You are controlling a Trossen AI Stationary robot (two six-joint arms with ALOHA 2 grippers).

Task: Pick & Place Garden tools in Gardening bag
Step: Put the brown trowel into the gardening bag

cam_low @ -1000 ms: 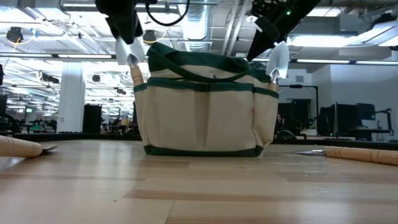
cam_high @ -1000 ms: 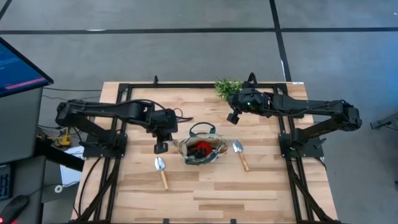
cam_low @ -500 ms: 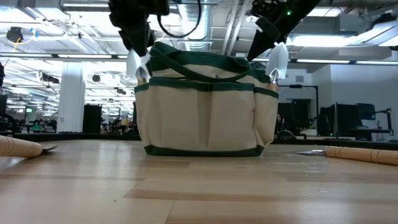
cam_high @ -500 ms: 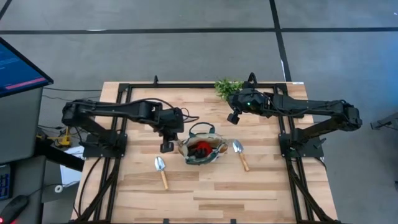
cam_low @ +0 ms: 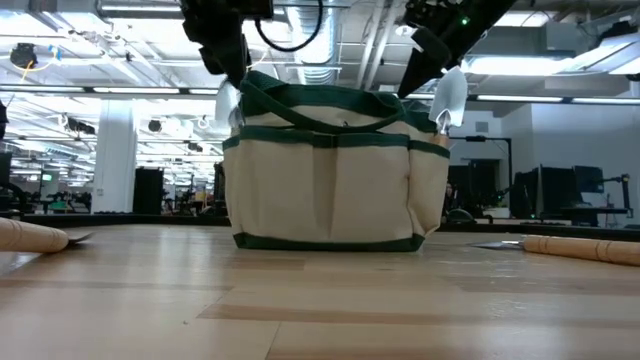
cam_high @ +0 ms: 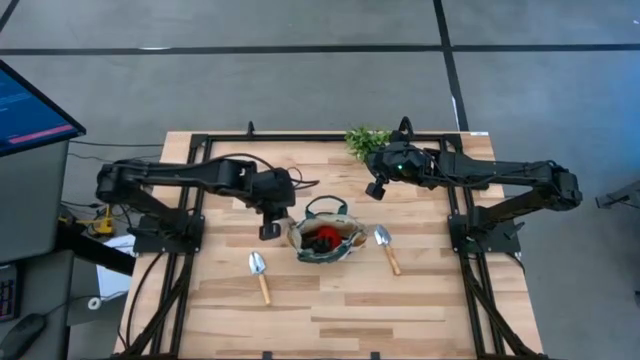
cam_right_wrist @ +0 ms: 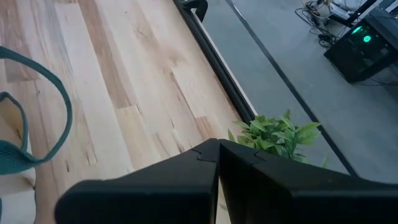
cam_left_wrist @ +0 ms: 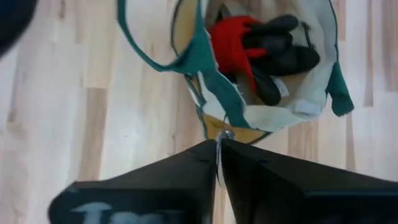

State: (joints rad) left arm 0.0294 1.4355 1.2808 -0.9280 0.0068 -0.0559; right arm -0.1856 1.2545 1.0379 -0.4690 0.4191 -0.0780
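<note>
The cream-and-green gardening bag stands on its base mid-table, also in the low view. A red-and-black item lies inside it. One trowel stands blade up at the bag's right side. My left gripper is shut on another trowel at the bag's left rim. Two more trowels lie flat on the table, to the near left and the right of the bag. My right gripper is shut and empty, above the table behind the bag. The pruning shears do not show. My left gripper pinches the trowel's silver blade between its two fingers, seen edge-on in the wrist view. The fingers come from above, pointing down. The trowel hangs blade up at the bag's left rim, and the bag hides its handle.
A leafy green sprig lies at the table's far edge, near my right gripper. Black frame rails run along both sides of the table. A monitor stands off the left edge. Bare wood lies near the front edge.
My left gripper has carried the trowel toward the table's right, up to the bag's left rim. The trowel's wooden handle, which showed beside the bag before, is now hidden behind the bag.
</note>
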